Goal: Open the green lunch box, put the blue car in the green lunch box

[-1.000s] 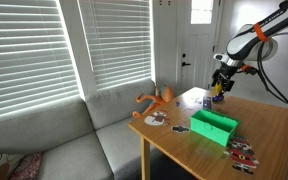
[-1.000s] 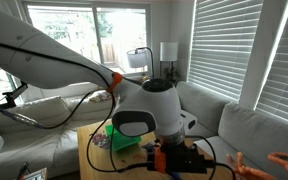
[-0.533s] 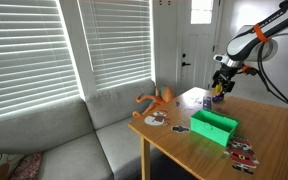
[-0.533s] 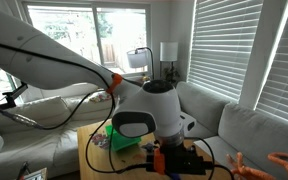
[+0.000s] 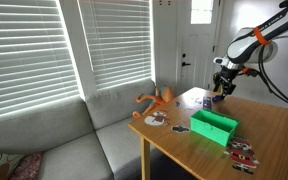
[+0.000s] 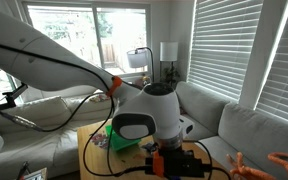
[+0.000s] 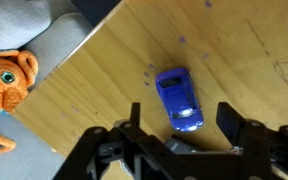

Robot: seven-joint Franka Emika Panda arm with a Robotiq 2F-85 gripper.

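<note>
Wrist view: the hand [image 7: 181,128] is hovering over the wooden tabletop [image 7: 244,50] with its two fingers [image 7: 230,118] spread wide, released and grasping nothing. The blue car [image 7: 179,98] is lying on the tabletop directly beneath the hand, between the fingers and touching neither. Off to one side of the hand, past the tabletop's edge, an orange octopus toy [image 7: 4,85] is resting against a grey sofa [image 7: 29,20].

In an exterior view, the green lunch box [image 5: 214,126] is sitting on the tabletop near the hand [image 5: 221,93] but apart from it, closer to the camera. It is open at the top, and it looks empty inside. Flat stickers [image 5: 242,152] are lying beyond the box, farther from the hand.
</note>
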